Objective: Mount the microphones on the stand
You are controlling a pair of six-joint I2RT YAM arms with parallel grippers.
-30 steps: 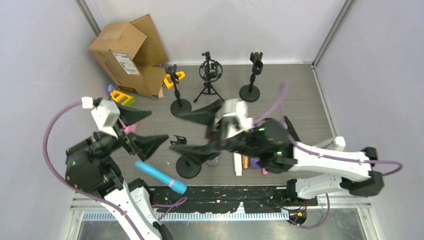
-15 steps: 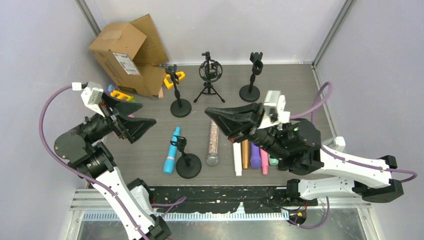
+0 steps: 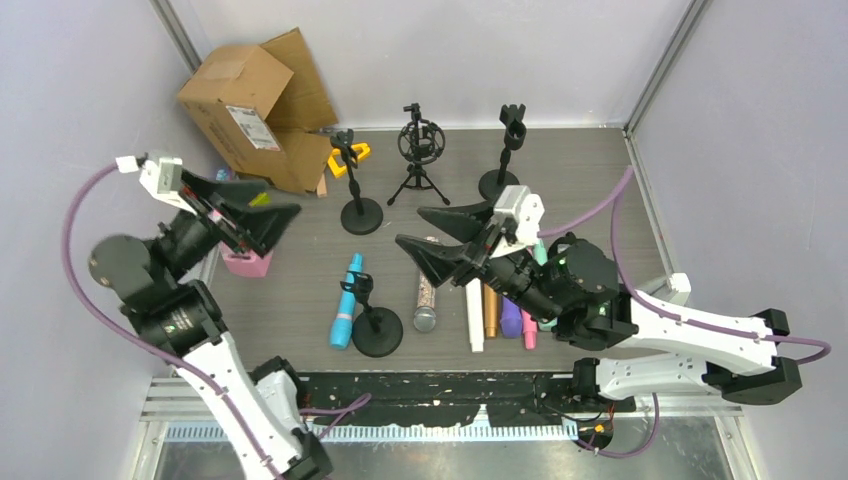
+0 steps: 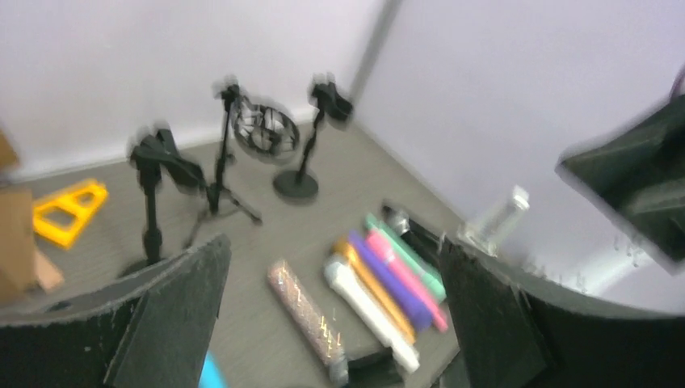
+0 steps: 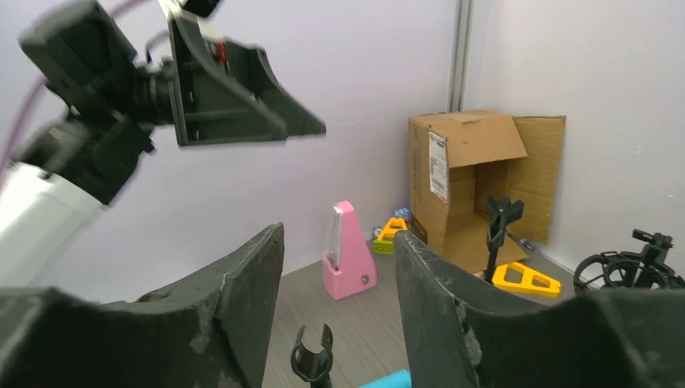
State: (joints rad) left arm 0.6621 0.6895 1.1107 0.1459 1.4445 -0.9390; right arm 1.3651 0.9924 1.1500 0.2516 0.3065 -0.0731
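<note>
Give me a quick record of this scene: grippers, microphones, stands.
left gripper: open, empty
right gripper: open, empty
cyan microphone: lying flat beside the near stand
silver-glitter microphone: lying flat on that stand's other side
side-by-side row: white microphone, gold microphone, purple microphone, pink microphone
attached microphones: none seen

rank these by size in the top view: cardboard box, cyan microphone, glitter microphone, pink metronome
1. cardboard box
2. cyan microphone and glitter microphone: too alike to rank
3. pink metronome, partly hidden
</note>
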